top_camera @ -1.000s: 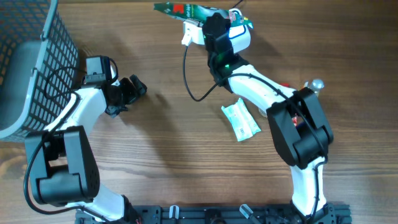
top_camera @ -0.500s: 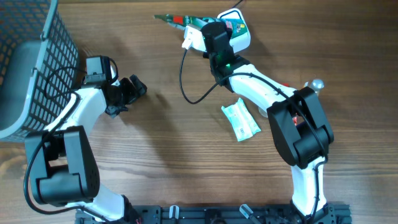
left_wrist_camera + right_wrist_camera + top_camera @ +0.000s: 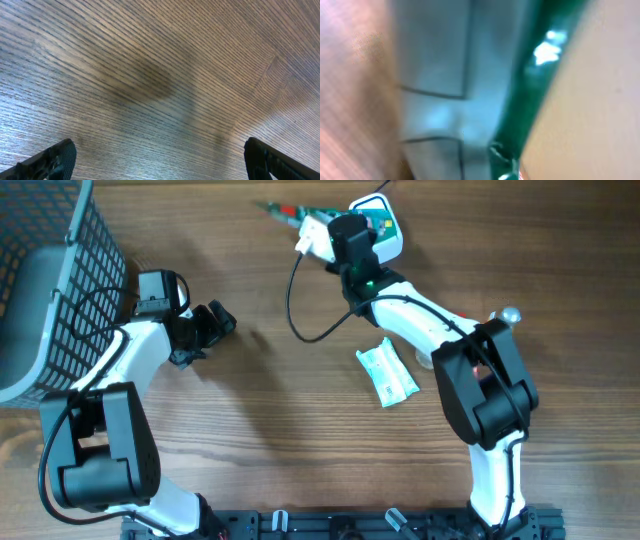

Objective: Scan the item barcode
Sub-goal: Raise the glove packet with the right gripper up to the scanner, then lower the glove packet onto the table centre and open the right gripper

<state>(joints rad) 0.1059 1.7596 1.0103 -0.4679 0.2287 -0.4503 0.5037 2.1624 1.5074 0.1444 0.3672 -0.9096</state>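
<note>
The right gripper (image 3: 320, 232) was reached out to about twelve o'clock on the table (image 3: 260, 430), its claw pinched nearly flat on a thin green packet (image 3: 283, 210); a grip that narrow suited a flat item, and most of the packet stuck out toward eleven o'clock, beyond the claw. The white scanner (image 3: 386, 232) sat just beside the wrist, at about one o'clock; the packet appeared to be held up next to it so that a printed face could be shown to the reader, though the overhead view did not show where the barcode was. The right wrist view was badly blurred; it gave a pale face with dark lines and a green edge (image 3: 530, 85) close to the lens, which fitted a packet held tight in the claw.

The left gripper (image 3: 208, 328) hung at about nine o'clock with its claw wide and nothing in it; its fingertips (image 3: 50, 160) framed bare wood, so it seemed parked clear of the work. The grey basket (image 3: 40, 300) stood at ten o'clock beside that arm, probably to take scanned goods. A white-and-green sachet (image 3: 387, 373) lay flat at about four o'clock under the right arm, likely waiting its turn. A black cable (image 3: 293, 295) looped off the right wrist; it might snag the packet if the wrist turned far.
</note>
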